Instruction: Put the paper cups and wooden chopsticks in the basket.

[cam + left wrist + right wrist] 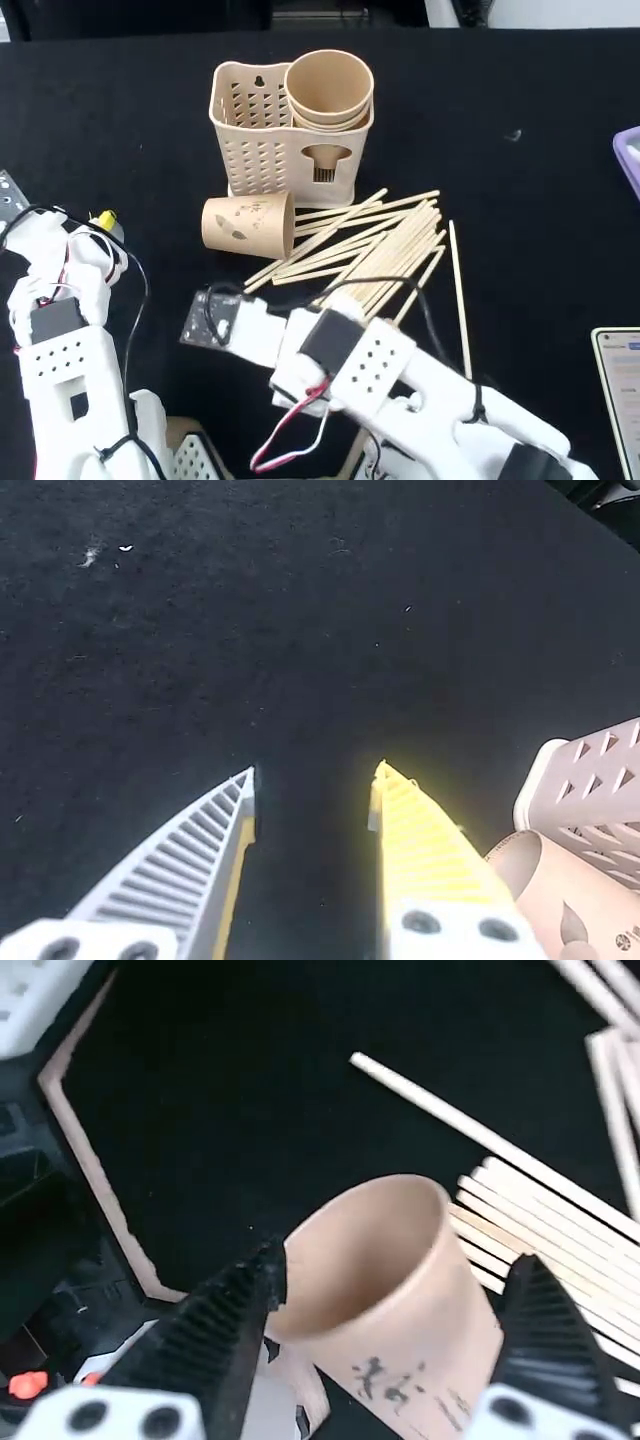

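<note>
That paper cup [385, 1260] on its side is light and crushes easily, so I'd pinch gently across the wall near the rim. Your right gripper [398, 1265] is spread wide, with the cup dead ahead in line with the gap and the chopsticks [540, 1215] just past it. The left gripper [312, 775] is spread too, basket [590, 780] beside it.

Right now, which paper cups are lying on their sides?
The printed cup on the table in front of the basket and another under the right gripper; the other cups stand nested upright inside the basket.
</note>
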Controlling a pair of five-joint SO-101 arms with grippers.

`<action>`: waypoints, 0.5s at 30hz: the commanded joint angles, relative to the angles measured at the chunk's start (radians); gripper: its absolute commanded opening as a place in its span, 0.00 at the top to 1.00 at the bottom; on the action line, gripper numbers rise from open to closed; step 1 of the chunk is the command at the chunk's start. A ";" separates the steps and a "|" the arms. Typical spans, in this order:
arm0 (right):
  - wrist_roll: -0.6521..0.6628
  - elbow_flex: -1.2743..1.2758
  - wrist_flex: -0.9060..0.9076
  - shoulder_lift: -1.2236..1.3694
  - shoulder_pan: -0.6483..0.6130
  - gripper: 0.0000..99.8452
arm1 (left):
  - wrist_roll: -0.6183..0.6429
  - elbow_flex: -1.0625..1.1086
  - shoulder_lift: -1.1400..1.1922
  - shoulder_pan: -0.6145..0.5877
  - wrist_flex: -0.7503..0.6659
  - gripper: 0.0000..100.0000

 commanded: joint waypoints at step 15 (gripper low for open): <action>0.295 0.050 -0.009 -0.031 0.562 0.67 | 0.009 -0.004 -0.020 -0.010 -0.021 0.81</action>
